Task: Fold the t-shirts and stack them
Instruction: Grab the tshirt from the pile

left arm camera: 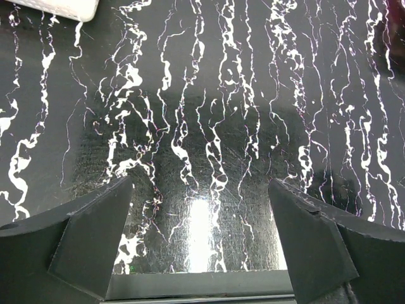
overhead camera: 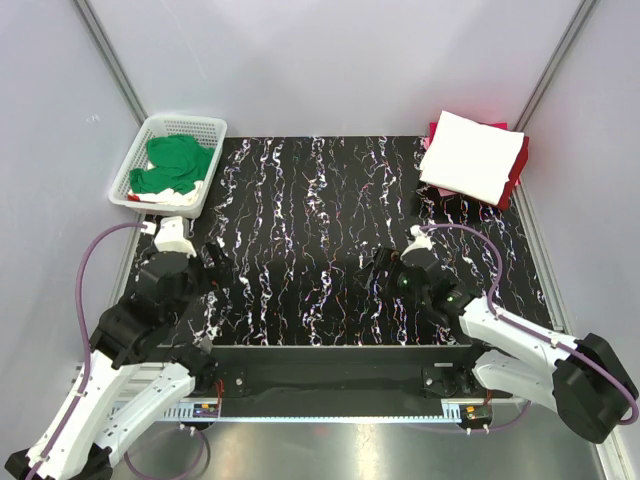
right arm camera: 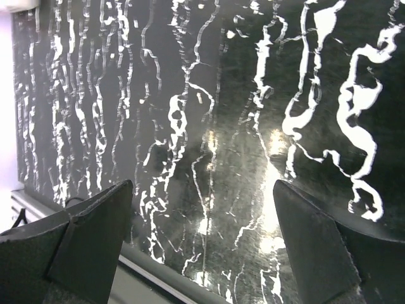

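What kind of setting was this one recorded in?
Probably a lab test cell, not a home: plain white panel walls enclose a black marbled table, a left arm and right arm are bolted at its near edge, and a basket holds unfolded shirts.

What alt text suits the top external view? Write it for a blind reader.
Two robot arms sit at the near edge of a black marbled table, left hand and right hand open and empty. A white mesh basket at the far left holds a crumpled green t-shirt; at the far right, a folded white t-shirt lies on a red t-shirt.
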Controlling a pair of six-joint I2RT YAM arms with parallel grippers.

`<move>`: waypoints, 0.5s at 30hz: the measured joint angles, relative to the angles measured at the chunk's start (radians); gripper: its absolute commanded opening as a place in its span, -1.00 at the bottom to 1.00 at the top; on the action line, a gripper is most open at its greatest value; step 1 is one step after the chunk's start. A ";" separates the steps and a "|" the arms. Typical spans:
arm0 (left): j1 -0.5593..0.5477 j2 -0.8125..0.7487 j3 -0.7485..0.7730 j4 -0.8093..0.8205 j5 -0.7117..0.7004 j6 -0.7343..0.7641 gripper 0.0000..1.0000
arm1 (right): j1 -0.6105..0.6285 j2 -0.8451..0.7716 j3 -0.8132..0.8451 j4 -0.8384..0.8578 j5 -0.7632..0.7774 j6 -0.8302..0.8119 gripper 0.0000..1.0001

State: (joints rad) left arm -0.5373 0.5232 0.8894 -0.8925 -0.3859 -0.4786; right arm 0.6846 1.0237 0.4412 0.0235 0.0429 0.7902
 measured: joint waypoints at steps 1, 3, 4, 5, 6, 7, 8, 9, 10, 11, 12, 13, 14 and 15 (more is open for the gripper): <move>0.000 0.000 0.000 0.000 -0.003 -0.001 0.91 | 0.000 0.000 0.000 -0.008 0.008 0.003 0.99; 0.000 0.000 0.000 0.000 -0.011 -0.002 0.97 | 0.000 0.000 0.000 -0.013 0.008 0.003 0.99; 0.000 0.000 0.000 0.000 -0.015 -0.002 0.98 | 0.000 -0.003 0.000 -0.011 0.007 0.003 0.99; 0.000 0.000 0.000 0.000 -0.018 -0.004 0.97 | 0.000 -0.009 -0.001 -0.007 0.001 0.002 0.99; 0.000 0.000 0.000 0.000 -0.021 -0.004 0.97 | 0.000 -0.020 -0.004 0.000 -0.003 -0.001 0.99; 0.000 0.000 0.000 0.000 -0.024 -0.002 0.97 | 0.000 -0.039 -0.006 0.006 -0.006 -0.005 0.99; 0.000 -0.002 0.000 0.002 -0.026 0.003 0.97 | 0.000 -0.056 -0.009 0.011 -0.006 -0.010 0.99; 0.000 -0.010 -0.001 0.007 -0.028 0.007 0.97 | 0.000 -0.078 -0.012 0.015 -0.008 -0.014 0.99; 0.000 -0.023 -0.006 0.019 -0.033 0.008 0.97 | 0.000 -0.101 -0.016 0.022 -0.008 -0.020 1.00; 0.000 -0.040 -0.013 0.026 -0.042 0.006 0.97 | 0.000 -0.124 -0.025 0.040 -0.009 -0.025 0.99; 0.000 -0.061 -0.018 0.026 -0.052 0.002 0.97 | 0.000 -0.144 -0.038 0.065 -0.010 -0.029 0.99; 0.000 -0.081 -0.021 0.024 -0.061 -0.001 0.97 | 0.000 -0.170 -0.060 0.092 -0.011 -0.034 0.99; 0.000 -0.096 -0.020 0.021 -0.076 -0.005 0.97 | 0.000 -0.196 -0.084 0.121 -0.019 -0.042 0.99; 0.001 -0.099 -0.012 0.010 -0.097 -0.010 0.97 | 0.000 -0.215 -0.107 0.149 -0.031 -0.053 0.99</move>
State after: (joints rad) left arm -0.5365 0.4240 0.8776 -0.8829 -0.4828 -0.4889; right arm 0.6846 0.8085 0.3340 0.1726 0.0124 0.7376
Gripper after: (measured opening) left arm 0.985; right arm 0.994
